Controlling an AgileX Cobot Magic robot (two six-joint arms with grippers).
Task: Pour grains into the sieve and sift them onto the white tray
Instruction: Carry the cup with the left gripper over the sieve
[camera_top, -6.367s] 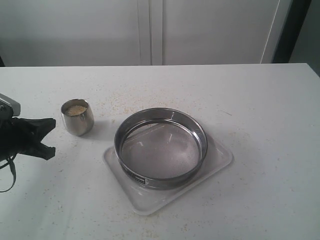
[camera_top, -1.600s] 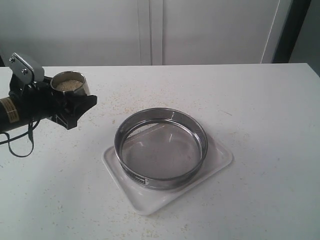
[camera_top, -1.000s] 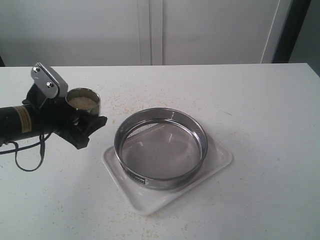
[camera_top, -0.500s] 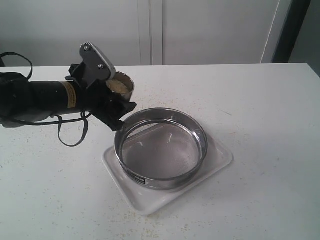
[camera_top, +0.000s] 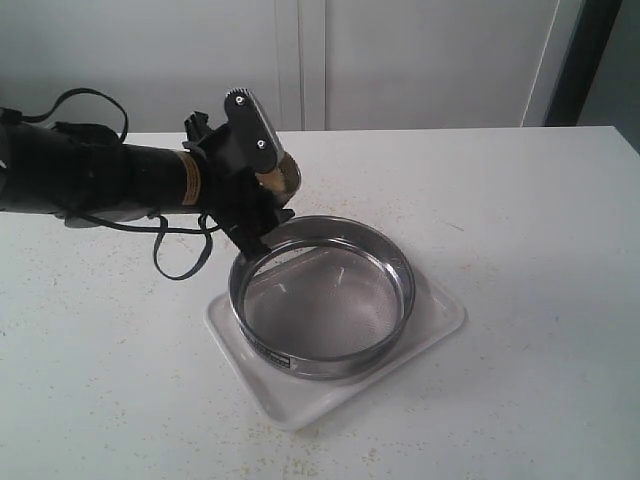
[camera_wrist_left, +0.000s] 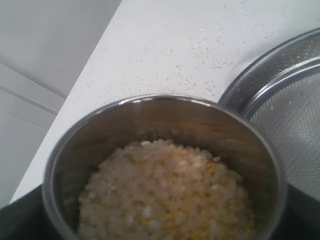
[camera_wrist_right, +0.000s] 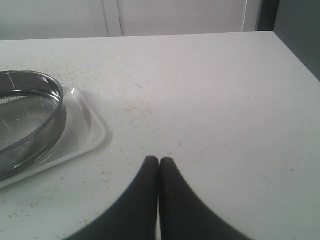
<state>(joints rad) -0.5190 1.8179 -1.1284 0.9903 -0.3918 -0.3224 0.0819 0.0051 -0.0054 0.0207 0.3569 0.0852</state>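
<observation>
The grains (camera_wrist_left: 165, 195) are a loose heap of pale, rice-like kernels flecked with fine yellow-orange meal, and we see them filling the lower part of a small shiny steel cup (camera_wrist_left: 150, 112). The cup is in the air just beside the rim of the sieve (camera_top: 300, 362), on the side nearer the left arm, pinched between the left fingers (camera_top: 248, 228). The sieve is a wide, shallow steel ring with a fine mesh bottom and a small label strip on its wall, and it sits inside the white tray (camera_top: 440, 312), whose rounded corners stick out past it. Only a few specks lie on the mesh. The left wrist view gives us what the exterior view cannot: the grains themselves, the cup's inner wall, and stray kernels (camera_wrist_left: 200, 75) scattered on the surface (camera_top: 520, 200) beside the sieve's edge. In the exterior view the cup is mostly hidden behind the arm and its camera mount, but we see the whole layout there. The right wrist view alone shows the right fingers (camera_wrist_right: 145, 200), pressed together with nothing between them, above bare surface well apart from the tray's corner.
</observation>
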